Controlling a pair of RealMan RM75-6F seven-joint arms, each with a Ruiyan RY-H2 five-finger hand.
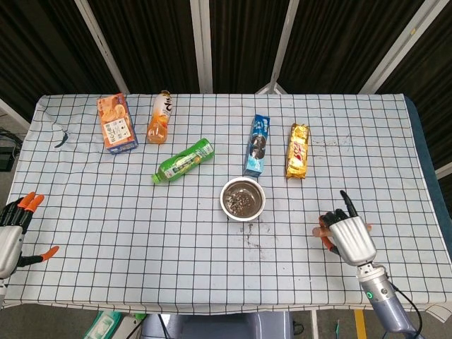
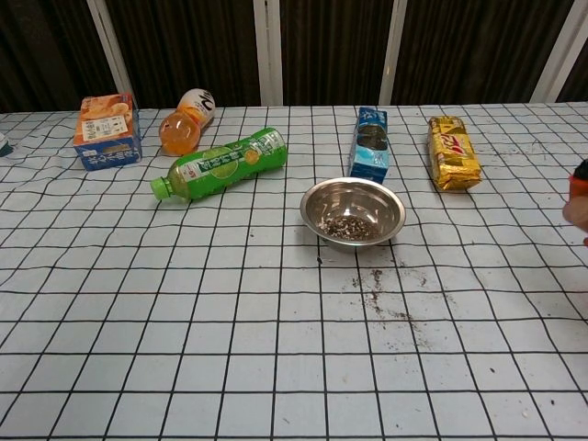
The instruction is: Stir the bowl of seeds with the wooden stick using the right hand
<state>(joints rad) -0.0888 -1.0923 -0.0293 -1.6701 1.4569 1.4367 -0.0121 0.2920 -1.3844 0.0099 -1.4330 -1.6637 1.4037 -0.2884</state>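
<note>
Right of the bowl, the right hand grips the wooden stick.

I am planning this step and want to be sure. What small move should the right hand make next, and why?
Probably it should lower the wooden stick to the table and let it go. The right hand holds the stick near the table's right side, clearly apart from the bowl, and only a short end shows. The seeds lie clear of the stick; some are spilled in front of the bowl.

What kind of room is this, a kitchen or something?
More likely a robot test lab: packaged snacks laid out on a checked tablecloth, dark curtains behind, and a mechanical right hand near a metal bowl.
</note>
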